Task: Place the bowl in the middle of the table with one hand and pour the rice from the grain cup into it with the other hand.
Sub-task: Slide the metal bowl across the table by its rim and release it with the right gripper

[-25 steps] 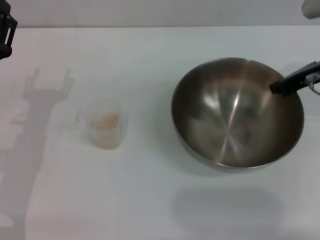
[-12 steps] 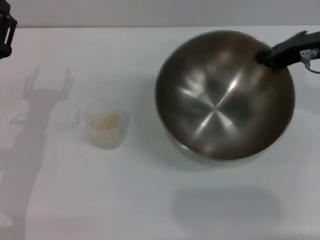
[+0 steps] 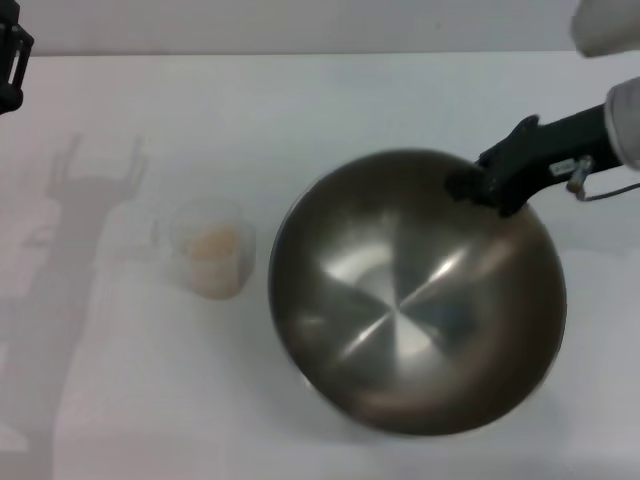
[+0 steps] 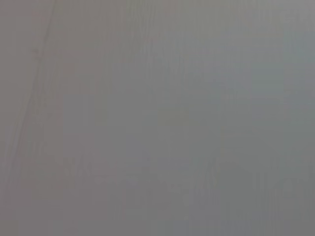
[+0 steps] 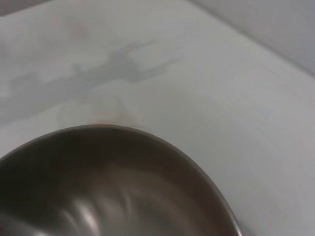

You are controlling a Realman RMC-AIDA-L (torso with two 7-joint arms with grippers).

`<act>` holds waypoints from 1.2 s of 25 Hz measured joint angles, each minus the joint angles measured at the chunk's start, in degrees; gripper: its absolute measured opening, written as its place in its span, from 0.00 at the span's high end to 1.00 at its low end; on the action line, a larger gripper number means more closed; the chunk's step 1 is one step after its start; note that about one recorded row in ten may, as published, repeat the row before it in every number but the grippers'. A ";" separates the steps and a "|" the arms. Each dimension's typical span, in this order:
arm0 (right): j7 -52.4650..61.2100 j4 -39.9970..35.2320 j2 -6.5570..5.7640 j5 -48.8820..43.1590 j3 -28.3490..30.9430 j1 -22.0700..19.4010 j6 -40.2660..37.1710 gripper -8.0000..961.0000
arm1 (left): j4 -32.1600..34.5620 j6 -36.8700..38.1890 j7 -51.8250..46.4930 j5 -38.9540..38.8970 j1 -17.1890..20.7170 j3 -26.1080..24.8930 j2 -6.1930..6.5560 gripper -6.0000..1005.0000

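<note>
White matte table (image 3: 330, 110) bears a shiny round steel bowl (image 3: 415, 300), its rim clamped in the right gripper (image 3: 470, 187) jaws.

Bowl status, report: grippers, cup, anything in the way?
Right gripper shut on bowl rim, bowl lifted and tilted. Left gripper parked far left. Cup with rice upright beside the bowl, untouched. Table between them bare.

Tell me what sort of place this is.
Probably a lab or test bench set up for a kitchen chore, not a real kitchen: a plain white table, only a steel bowl held at its rim by the right hand, and a small grain cup of rice.
</note>
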 joint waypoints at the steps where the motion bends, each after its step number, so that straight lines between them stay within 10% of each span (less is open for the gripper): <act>1: -0.11 1.37 -0.06 -0.09 -0.87 0.69 0.10 0.99 | -0.01 0.01 0.00 0.00 -0.09 0.00 0.00 0.20; 30: 3.09 9.82 0.00 -3.04 -5.77 5.92 -0.69 0.97 | 0.33 0.03 0.00 0.00 -0.36 0.00 0.00 0.20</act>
